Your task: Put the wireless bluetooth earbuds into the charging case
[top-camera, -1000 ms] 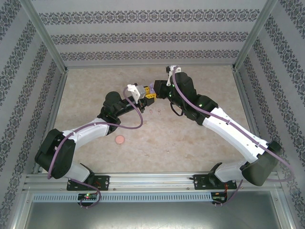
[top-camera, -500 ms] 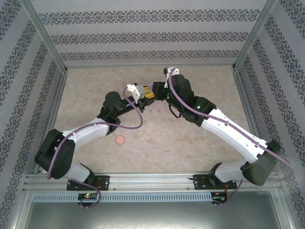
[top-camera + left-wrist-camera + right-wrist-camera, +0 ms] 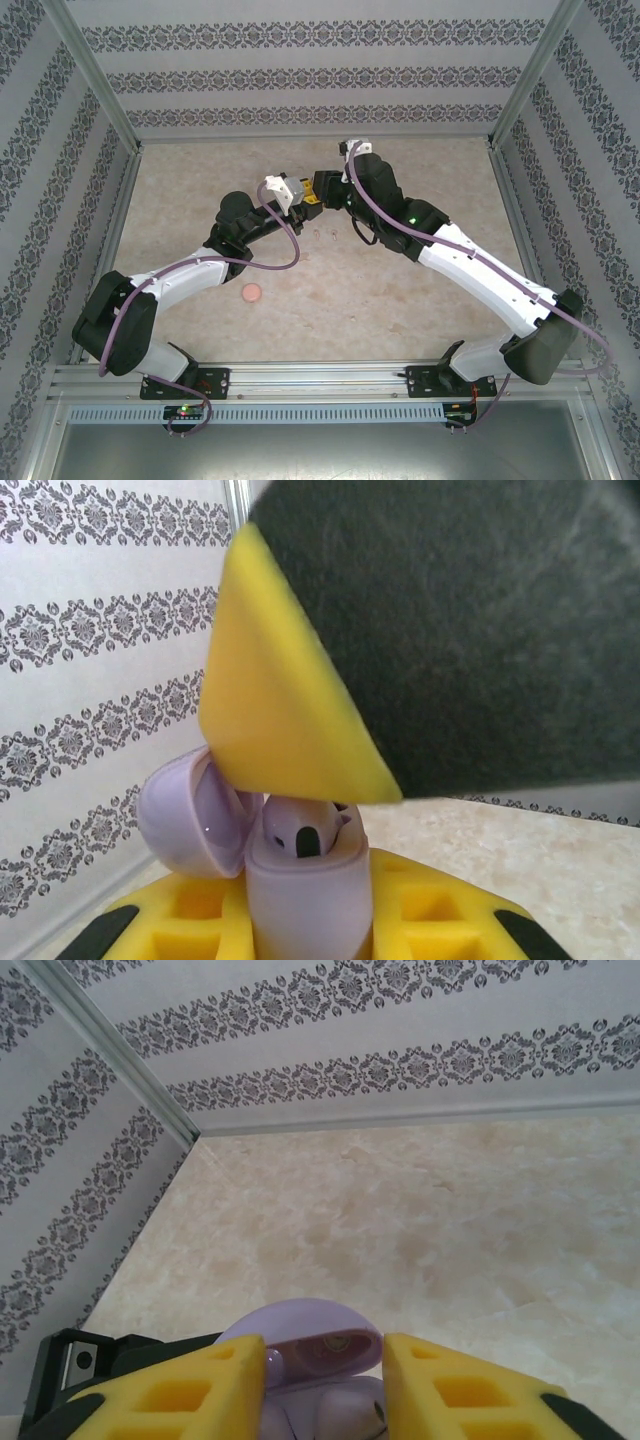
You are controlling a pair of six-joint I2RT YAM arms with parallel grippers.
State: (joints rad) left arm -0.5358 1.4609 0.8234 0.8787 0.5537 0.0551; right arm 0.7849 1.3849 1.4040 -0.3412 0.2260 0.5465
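Note:
My left gripper [image 3: 303,196] [image 3: 310,922] is shut on the purple charging case [image 3: 305,900], holding it upright above the table with its lid [image 3: 185,815] hinged open to the left. A purple earbud [image 3: 300,830] sits in the case's top. My right gripper [image 3: 322,188] [image 3: 325,1380] hovers directly over the case, open, its yellow fingers [image 3: 190,1390] standing either side of the lid [image 3: 320,1335] without holding anything. Purple earbuds [image 3: 345,1412] show in the case below. In the left wrist view a right finger [image 3: 280,710] hangs just over the case.
Two tiny pale marks [image 3: 324,236] lie on the table just in front of the grippers. A pink round disc [image 3: 252,293] lies nearer the left arm. Patterned walls enclose the beige table [image 3: 420,290] at the back and on both sides.
The right gripper has slid a little left over the case and its jaws have opened. The left gripper holds the case as before.

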